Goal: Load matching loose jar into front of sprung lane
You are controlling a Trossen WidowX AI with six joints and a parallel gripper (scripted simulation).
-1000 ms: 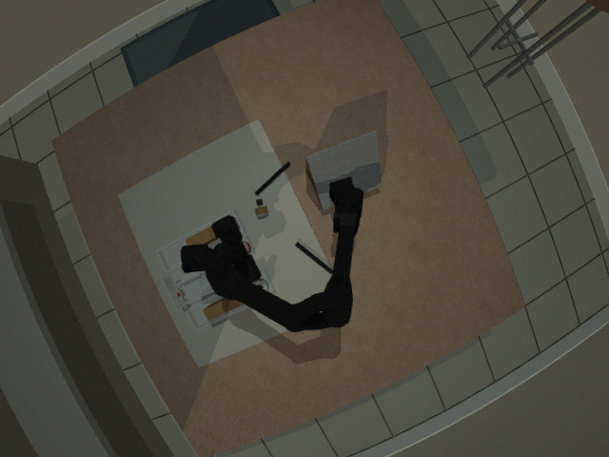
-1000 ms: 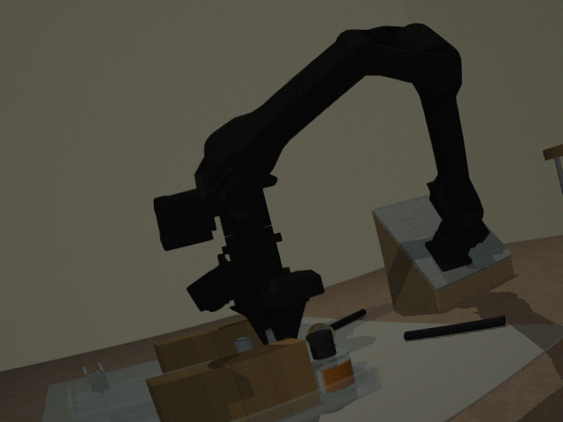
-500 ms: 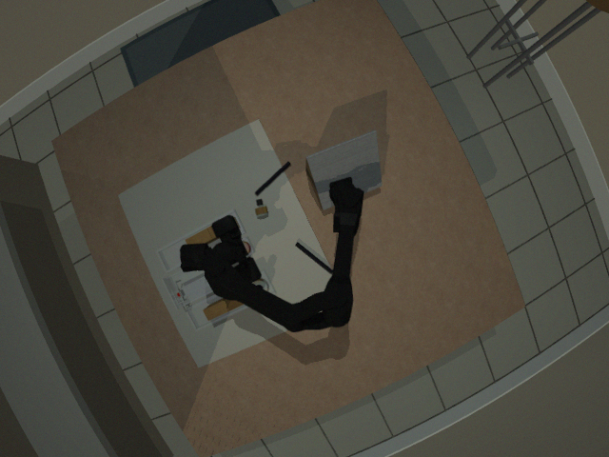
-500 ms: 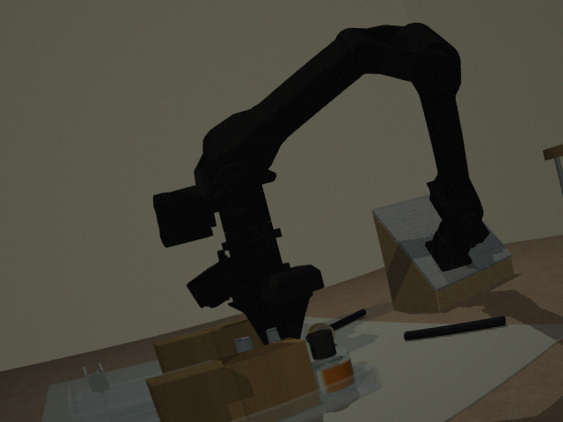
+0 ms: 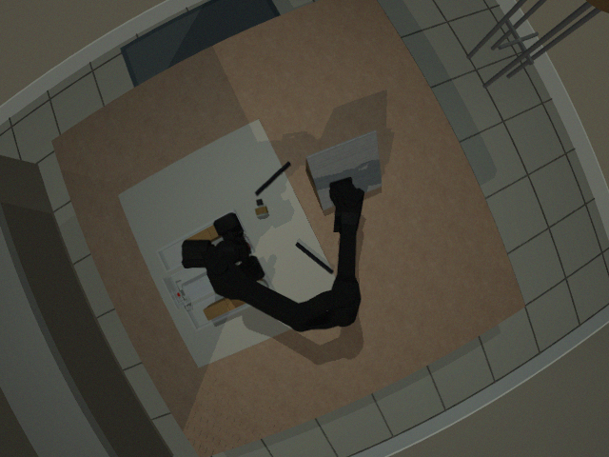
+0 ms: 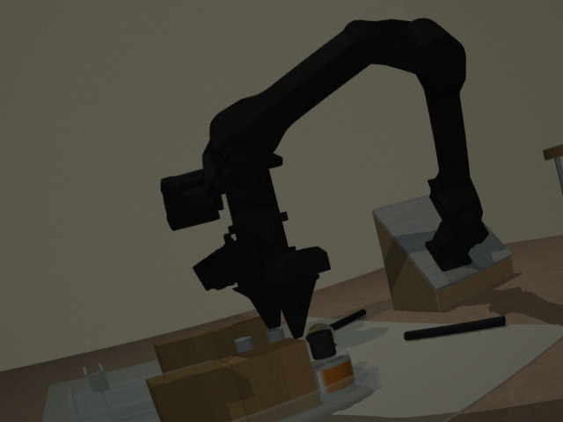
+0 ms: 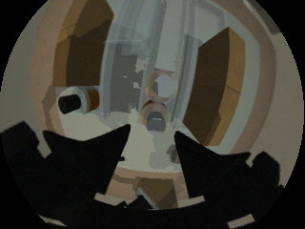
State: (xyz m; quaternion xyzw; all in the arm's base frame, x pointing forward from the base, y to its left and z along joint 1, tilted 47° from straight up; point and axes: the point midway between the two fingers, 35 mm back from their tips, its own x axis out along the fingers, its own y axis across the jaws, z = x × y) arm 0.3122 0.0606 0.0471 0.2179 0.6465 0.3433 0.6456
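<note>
The sprung lane [image 7: 130,38] runs between two wooden blocks [image 6: 273,367] [image 7: 219,86]. Two grey-lidded jars stand in it in a row. The front jar [image 6: 274,335] [image 7: 154,114] stands between my fingertips. The rear jar [image 6: 244,344] [image 7: 163,86] stands right behind it. My gripper [image 6: 284,331] [image 7: 152,132] points down over the front jar with its fingers open and apart from the jar's sides. The pusher plate and the front stop are hidden or too dim to make out. In the overhead view the arm covers the jars.
A black-lidded jar with an orange label [image 6: 335,370] [image 7: 79,98] stands just outside the lane's front. Another small jar [image 5: 261,210] stands on the white mat [image 5: 166,187]. Two black bars [image 5: 272,178] [image 5: 313,255] lie on the mat. The arm's base sits on a slanted block [image 5: 343,152] [image 6: 409,281].
</note>
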